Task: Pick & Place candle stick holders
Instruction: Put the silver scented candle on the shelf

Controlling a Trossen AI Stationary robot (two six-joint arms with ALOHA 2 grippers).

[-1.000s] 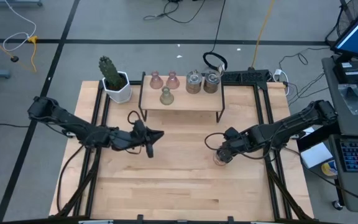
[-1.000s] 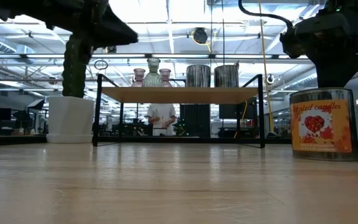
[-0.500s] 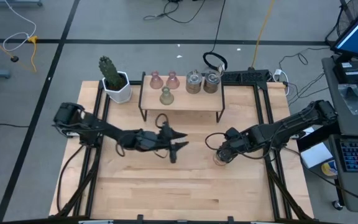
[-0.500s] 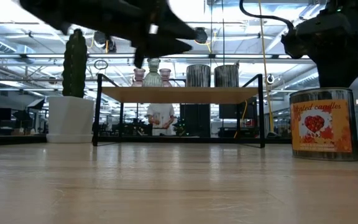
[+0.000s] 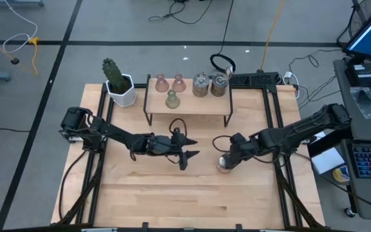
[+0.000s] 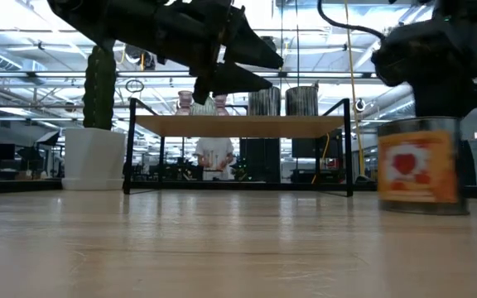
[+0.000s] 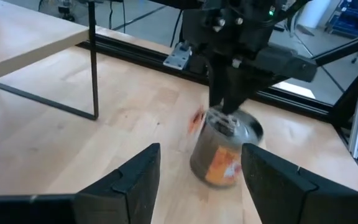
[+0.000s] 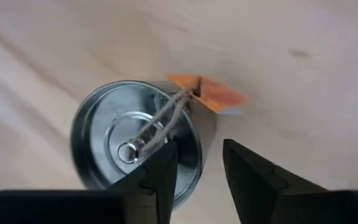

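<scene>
A silver tin with an orange label (image 5: 223,166) stands at the table's right middle. My right gripper (image 8: 197,155) comes down on its top, fingers apart. My left gripper (image 5: 189,154) hangs open above mid-table, pointing toward the tin (image 7: 222,155) with nothing between its fingers. Two pale pink holders (image 5: 161,82) (image 5: 179,82), an olive one (image 5: 172,98) and two silver ones (image 5: 201,85) (image 5: 219,84) stand on the far wooden shelf (image 5: 185,108). My right gripper points down at the tin from above. One finger (image 8: 160,171) is over the lid (image 8: 135,143) near its rim, and the other (image 8: 250,177) stands outside the wall. The tin (image 6: 416,165) looks tipped and blurred, bottom near the table. Whether the fingers pinch the rim, I cannot tell.
A cactus in a white pot (image 5: 118,82) stands left of the shelf at the far edge. Black frame rails (image 5: 98,129) run along both sides of the table. Bare wood (image 5: 185,200) fills the near half. A person (image 6: 214,157) shows far behind the table.
My left gripper has swung toward the table's right edge, toward the tin, a little lower, and has opened. My right gripper has sunk onto the tin, which has shifted slightly toward the table's left and tipped.
</scene>
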